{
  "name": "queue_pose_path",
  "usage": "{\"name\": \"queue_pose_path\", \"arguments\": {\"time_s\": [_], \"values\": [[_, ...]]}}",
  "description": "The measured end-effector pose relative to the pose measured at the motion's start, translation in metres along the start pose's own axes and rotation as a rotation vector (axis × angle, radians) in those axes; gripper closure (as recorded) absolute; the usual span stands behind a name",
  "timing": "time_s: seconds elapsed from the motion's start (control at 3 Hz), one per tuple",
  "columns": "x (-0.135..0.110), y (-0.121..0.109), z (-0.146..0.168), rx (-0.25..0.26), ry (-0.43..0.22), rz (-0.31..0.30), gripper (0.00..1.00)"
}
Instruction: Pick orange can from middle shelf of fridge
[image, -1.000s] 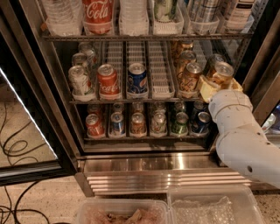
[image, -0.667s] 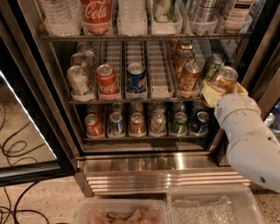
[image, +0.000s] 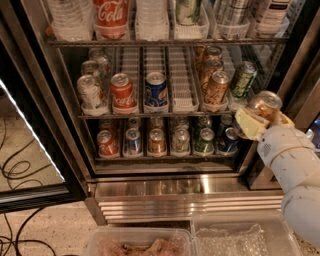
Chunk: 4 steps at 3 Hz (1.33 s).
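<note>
A copper-orange metallic soda can (image: 265, 101) w/ a silver top is held clamped between the cream pads (image: 248, 123) of the two-finger gripper (image: 264, 117) — the fingers are closed on its sides. The can is outside the tall black-framed glass-door fridge (image: 190, 192), at the right of the scene. It is in front of the right door frame and approx. level w/ the dark wire middle shelf (image: 100, 116). The white robot arm (image: 295, 170) is seen at the lower right, nearer than the fridge.

White slotted plastic lane trays (image: 182, 80) are fitted on the middle shelf. From left to right are seen silver cans (image: 90, 92), a red Coca-Cola can (image: 122, 91), a blue Pepsi can (image: 156, 89), a lane of like copper-orange cans (image: 216, 87) and a green can (image: 243, 80) at the right end.

A row of mixed cans (image: 156, 141) is set on the rack below — a red Coca-Cola bottle (image: 110, 15) among other bottles on the rack above. Clear plastic bins (image: 140, 244) are seen nearest, at the bottom edge.
</note>
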<state>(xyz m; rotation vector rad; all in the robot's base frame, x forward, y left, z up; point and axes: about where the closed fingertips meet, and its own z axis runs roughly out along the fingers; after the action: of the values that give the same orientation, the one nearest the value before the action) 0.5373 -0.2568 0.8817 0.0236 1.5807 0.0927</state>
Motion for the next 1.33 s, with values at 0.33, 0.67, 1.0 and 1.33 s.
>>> {"name": "queue_pose_path", "arguments": {"time_s": [0.33, 0.67, 1.0, 1.33], "values": [[0.0, 0.0, 0.0, 0.0, 0.0, 0.0, 1.0], [0.002, 0.009, 0.0, -0.045, 0.02, -0.003, 1.0], [0.014, 0.022, -0.003, -0.115, 0.063, 0.032, 1.0], [0.018, 0.038, -0.016, -0.181, 0.066, 0.053, 1.0]]}}
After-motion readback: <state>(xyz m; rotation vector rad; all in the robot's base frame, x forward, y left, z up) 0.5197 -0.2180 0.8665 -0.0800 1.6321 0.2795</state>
